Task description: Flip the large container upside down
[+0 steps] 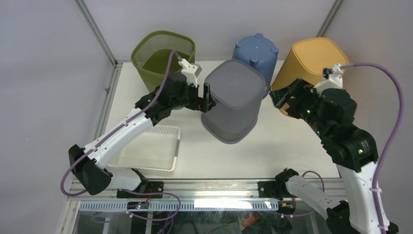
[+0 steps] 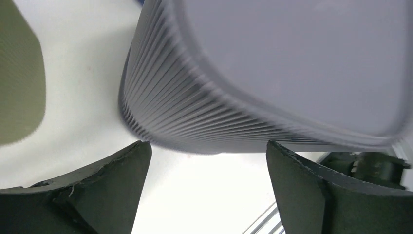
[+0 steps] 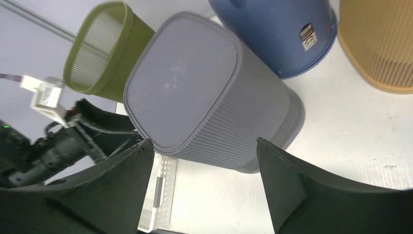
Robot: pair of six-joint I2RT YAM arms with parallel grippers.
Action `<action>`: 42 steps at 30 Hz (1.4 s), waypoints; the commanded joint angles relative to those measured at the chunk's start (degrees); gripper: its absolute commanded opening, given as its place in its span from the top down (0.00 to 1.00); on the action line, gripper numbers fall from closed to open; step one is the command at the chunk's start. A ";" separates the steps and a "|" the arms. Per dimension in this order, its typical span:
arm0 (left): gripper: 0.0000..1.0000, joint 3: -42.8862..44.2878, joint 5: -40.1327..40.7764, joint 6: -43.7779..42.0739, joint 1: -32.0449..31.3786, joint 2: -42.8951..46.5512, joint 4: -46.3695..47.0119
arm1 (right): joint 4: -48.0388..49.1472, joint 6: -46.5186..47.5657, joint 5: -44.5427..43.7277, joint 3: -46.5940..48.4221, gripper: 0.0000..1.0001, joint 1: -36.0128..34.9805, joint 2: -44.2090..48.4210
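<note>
The large grey ribbed container [image 1: 234, 97] stands in the middle of the table with its closed flat base up and its mouth down. It also shows in the left wrist view [image 2: 272, 63] and the right wrist view [image 3: 195, 87]. My left gripper [image 1: 207, 100] is open and empty, right beside the container's left wall; in its wrist view [image 2: 208, 146] the jaws stand wide apart below the container. My right gripper [image 1: 275, 97] is open and empty, just off the container's right side, its jaws [image 3: 203, 144] spread toward it.
An olive green basket [image 1: 163, 56] stands upright at the back left. A blue container [image 1: 255, 51] sits base up behind the grey one. A yellow container [image 1: 311, 63] is at the back right, against my right arm. A white perforated tray [image 1: 146, 148] lies front left.
</note>
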State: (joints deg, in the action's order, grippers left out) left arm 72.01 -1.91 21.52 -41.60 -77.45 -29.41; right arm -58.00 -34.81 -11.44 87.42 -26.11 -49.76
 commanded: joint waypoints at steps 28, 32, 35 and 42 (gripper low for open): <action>0.01 28.27 -9.79 -2.79 5.43 -17.59 0.94 | -3.94 0.56 -5.37 4.21 0.15 0.09 7.88; 0.02 26.49 -13.80 0.44 1.37 -17.26 1.28 | -4.71 1.24 -6.53 4.86 0.15 0.09 7.51; 0.02 24.84 -13.02 7.23 -2.88 -17.78 3.04 | -5.69 1.58 -7.80 5.64 0.15 0.09 7.09; 0.01 23.08 -10.17 16.68 -13.37 -23.58 18.00 | -7.56 1.94 -6.48 5.92 0.14 0.01 6.21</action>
State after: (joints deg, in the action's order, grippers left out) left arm 93.54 -9.67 31.27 -50.37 -97.47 -21.56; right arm -65.23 -33.93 -18.02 91.42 -26.11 -42.11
